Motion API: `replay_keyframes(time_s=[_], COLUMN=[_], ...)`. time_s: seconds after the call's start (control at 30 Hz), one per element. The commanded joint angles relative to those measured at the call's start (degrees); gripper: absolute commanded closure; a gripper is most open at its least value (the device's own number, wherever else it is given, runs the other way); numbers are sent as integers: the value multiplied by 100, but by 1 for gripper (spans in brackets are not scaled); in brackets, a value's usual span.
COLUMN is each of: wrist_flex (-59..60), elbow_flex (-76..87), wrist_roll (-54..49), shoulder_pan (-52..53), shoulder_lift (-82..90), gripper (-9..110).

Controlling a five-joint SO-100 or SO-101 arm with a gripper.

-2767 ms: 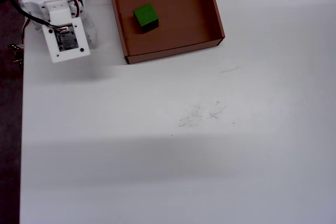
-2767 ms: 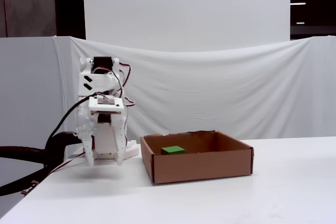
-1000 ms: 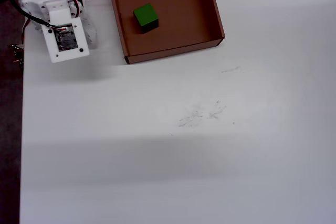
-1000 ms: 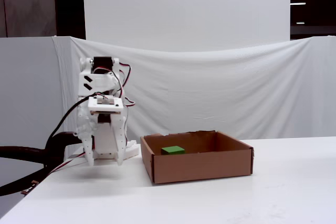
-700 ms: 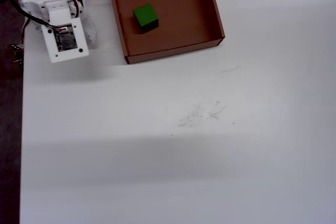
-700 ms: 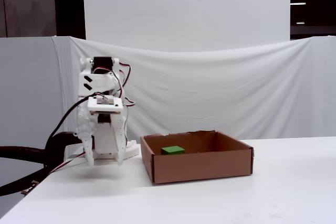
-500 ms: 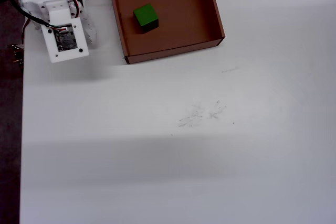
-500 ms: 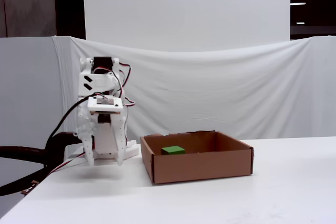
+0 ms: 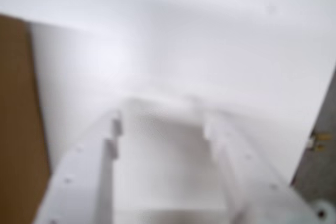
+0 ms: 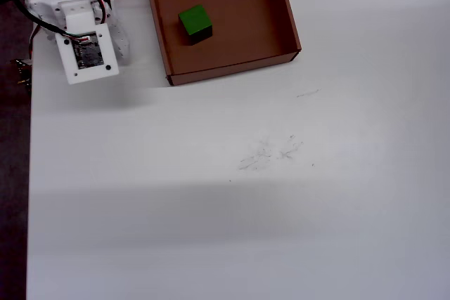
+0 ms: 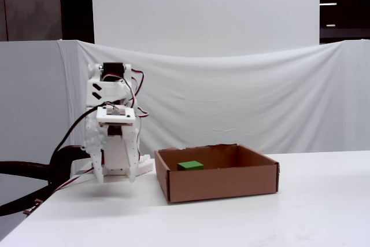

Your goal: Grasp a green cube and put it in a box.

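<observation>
The green cube sits inside the box, off to the gripper's left in the wrist view (only the box's outer wall shows there). The gripper hangs over bare table just beside that wall, jaws parted and empty. Judging by this, the task looks done.

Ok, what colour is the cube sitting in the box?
Bright green cube, darker on its sides, clearest in the overhead view against the brown box.
</observation>
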Motion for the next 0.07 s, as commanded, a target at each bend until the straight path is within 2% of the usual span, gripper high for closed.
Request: replay_keyframes(time_s=[0.0,0.03], wrist_flex=[-18,-18], elbow_flex=[-26,-26], wrist_roll=[26,26], shoulder_pan=[53,53], shoulder_lift=[26,26], gripper=[80,80])
